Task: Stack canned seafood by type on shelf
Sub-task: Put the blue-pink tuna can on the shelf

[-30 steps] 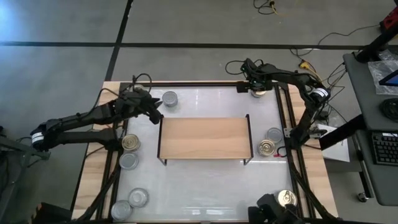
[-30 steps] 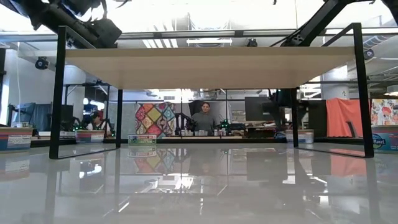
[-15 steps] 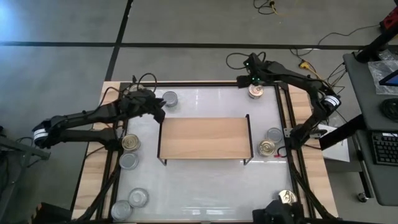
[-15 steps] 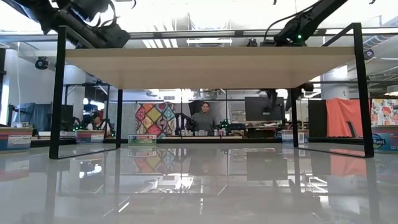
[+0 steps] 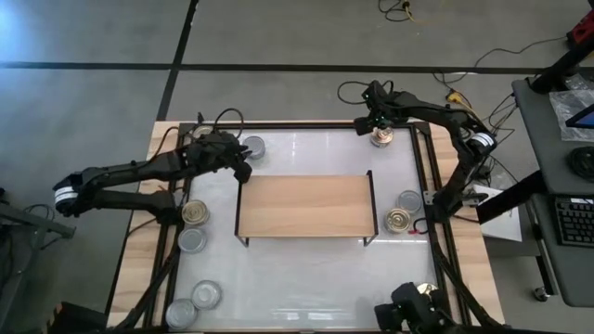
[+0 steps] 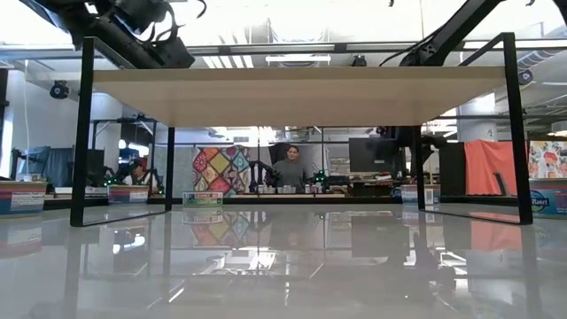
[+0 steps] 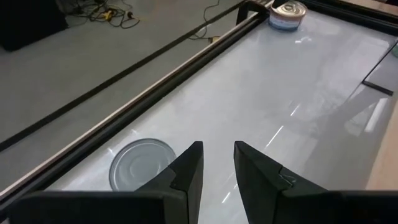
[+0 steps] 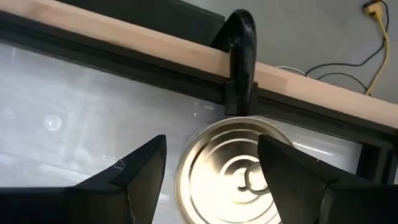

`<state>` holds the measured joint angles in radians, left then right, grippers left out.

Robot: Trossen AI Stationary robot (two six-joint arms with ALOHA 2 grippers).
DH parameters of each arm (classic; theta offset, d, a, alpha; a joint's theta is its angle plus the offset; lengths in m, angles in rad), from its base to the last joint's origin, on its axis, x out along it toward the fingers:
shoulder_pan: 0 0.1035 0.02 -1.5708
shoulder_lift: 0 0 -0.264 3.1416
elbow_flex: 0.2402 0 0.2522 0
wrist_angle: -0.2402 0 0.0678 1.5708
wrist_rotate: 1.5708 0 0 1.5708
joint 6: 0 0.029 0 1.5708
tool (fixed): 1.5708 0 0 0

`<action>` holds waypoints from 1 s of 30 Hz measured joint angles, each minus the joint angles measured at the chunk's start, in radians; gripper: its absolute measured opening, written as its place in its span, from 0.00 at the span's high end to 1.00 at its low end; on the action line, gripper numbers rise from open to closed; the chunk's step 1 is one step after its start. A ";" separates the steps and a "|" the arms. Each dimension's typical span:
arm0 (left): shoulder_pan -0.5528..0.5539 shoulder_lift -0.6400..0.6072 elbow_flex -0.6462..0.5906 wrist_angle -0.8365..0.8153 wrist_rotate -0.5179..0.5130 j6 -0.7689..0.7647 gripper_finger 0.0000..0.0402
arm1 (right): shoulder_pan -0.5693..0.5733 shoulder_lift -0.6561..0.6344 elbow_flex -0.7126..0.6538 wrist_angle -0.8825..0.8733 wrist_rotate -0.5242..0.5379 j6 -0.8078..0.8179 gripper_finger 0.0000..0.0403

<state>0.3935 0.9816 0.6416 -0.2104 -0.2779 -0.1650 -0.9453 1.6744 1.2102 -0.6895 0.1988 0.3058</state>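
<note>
The shelf (image 5: 306, 205), a light-wood board on black legs, stands bare at mid-table. A silver-topped can (image 5: 252, 147) rests on the white tabletop by the far left corner. My left gripper (image 5: 243, 165) hovers just beside it with only a narrow gap between its fingers; in the left wrist view the can (image 7: 142, 167) lies next to the fingers (image 7: 189, 168). A gold-topped can (image 5: 380, 137) sits at the far edge. My right gripper (image 8: 214, 168) is open over the gold can (image 8: 239, 177), one finger on each side of it; whether they touch it I cannot tell.
Left of the shelf sit a gold can (image 5: 195, 211) and a silver one (image 5: 192, 241), with two more silver cans (image 5: 206, 294) at the near left corner. Right of the shelf are a silver can (image 5: 409, 200) and a gold one (image 5: 397, 220). Another gold can (image 5: 427, 295) sits near the front.
My left gripper has crept toward the table's right, closer to the silver can and the shelf's far left corner. My right gripper drew back toward the far edge and up, uncovering the gold can, then came back over it, its wrist rolling.
</note>
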 joint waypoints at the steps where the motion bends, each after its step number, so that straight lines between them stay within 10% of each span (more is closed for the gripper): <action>1: 0.000 0.009 0.008 -0.001 0.000 0.000 0.81 | 0.000 0.001 0.000 -0.005 0.000 0.012 0.40; 30: 0.000 0.329 0.553 -0.701 0.036 0.022 0.81 | 0.053 0.041 -0.001 -0.050 -0.147 0.391 0.43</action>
<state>0.3935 1.3101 1.1947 -0.9118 -0.2421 -0.1432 -0.8925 1.7157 1.2091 -0.7398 0.0519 0.6971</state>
